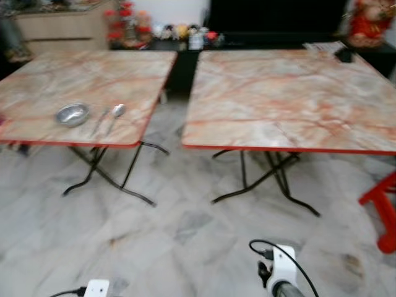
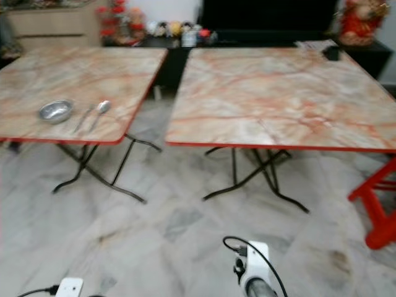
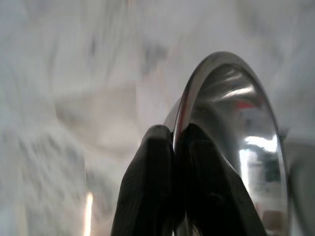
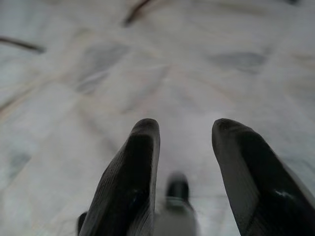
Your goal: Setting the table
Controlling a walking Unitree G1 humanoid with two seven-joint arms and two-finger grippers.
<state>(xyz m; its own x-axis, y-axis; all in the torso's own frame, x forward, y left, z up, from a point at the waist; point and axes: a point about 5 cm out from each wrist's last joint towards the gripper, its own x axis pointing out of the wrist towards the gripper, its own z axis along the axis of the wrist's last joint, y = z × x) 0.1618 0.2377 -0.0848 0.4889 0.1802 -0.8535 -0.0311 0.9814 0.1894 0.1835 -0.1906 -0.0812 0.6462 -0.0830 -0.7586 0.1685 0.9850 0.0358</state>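
Two marble-patterned folding tables with red edges stand ahead, the left table (image 1: 37, 86) and the right table (image 1: 291, 99). On the left table lie a small steel bowl (image 1: 72, 114) and, just right of it, a fork (image 1: 99, 122) and a spoon (image 1: 116, 112). In the left wrist view my left gripper (image 3: 178, 135) is shut on the rim of a shiny steel bowl (image 3: 241, 142), held on edge above the floor. In the right wrist view my right gripper (image 4: 184, 130) hangs open over the floor, holding nothing. Both wrists show low in the eye views, the right wrist (image 1: 278, 272) with its cable.
A gap of marble floor (image 1: 173, 124) separates the tables. A red stool (image 1: 383, 207) stands at the right. Behind are a dark low cabinet (image 1: 266, 18) with figurines and red-lidded jars (image 1: 124, 25), and a dark object (image 1: 344, 54) at the right table's far corner.
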